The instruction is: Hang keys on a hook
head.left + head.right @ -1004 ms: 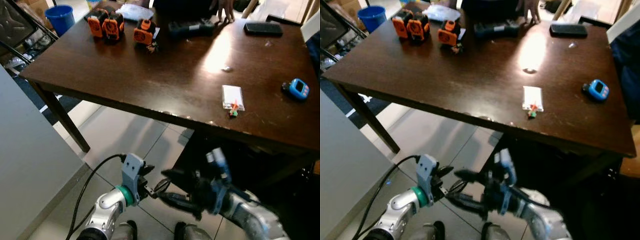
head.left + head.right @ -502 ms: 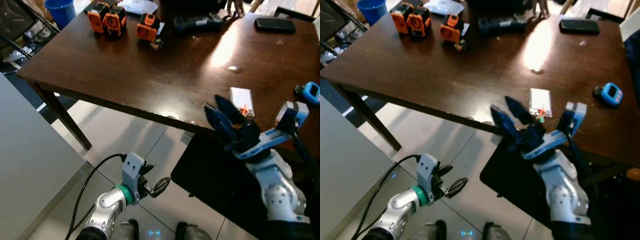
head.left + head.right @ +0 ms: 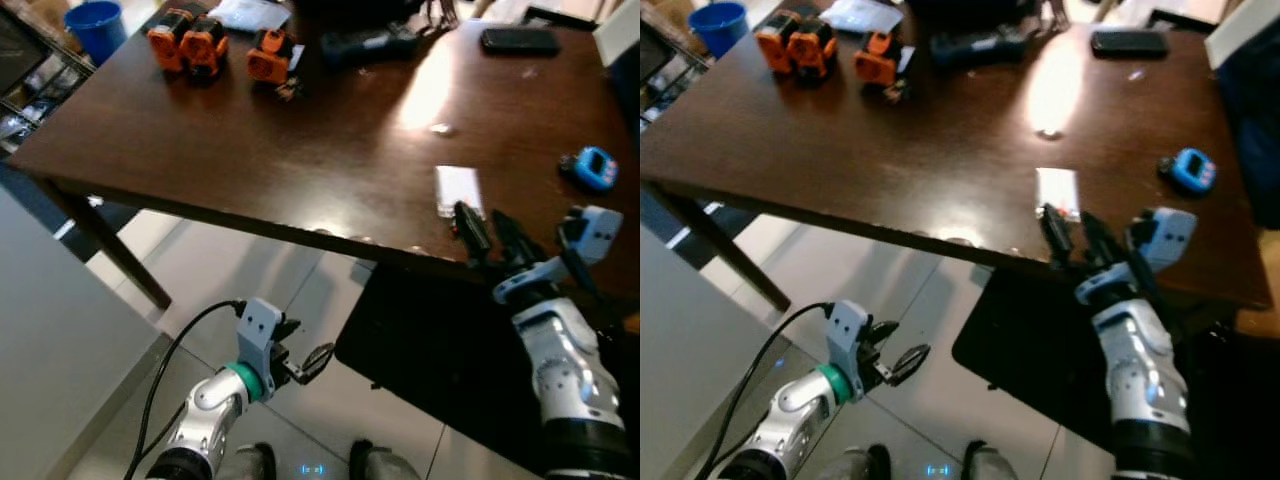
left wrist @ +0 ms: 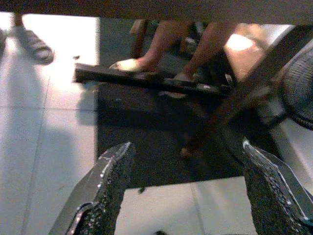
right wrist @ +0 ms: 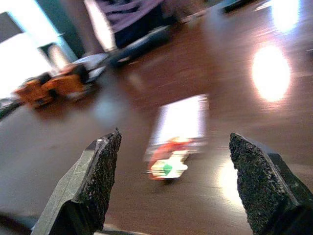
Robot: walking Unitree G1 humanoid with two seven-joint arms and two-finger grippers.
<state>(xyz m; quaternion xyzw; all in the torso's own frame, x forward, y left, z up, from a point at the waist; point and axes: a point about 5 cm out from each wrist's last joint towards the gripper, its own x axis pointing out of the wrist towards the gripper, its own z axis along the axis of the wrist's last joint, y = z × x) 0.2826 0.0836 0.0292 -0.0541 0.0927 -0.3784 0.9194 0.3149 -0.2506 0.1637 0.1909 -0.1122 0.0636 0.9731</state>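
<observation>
Keys (image 3: 462,212) lie on table (image 3: 250,150), near its front edge.

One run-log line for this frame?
stage: reaching | right gripper: open, at table edge facing keys with white tag | left gripper: open, idle low

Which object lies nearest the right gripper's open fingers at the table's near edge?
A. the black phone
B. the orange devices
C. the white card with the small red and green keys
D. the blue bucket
C: the right gripper points its open fingers at the white card and the keys beside it.
</observation>
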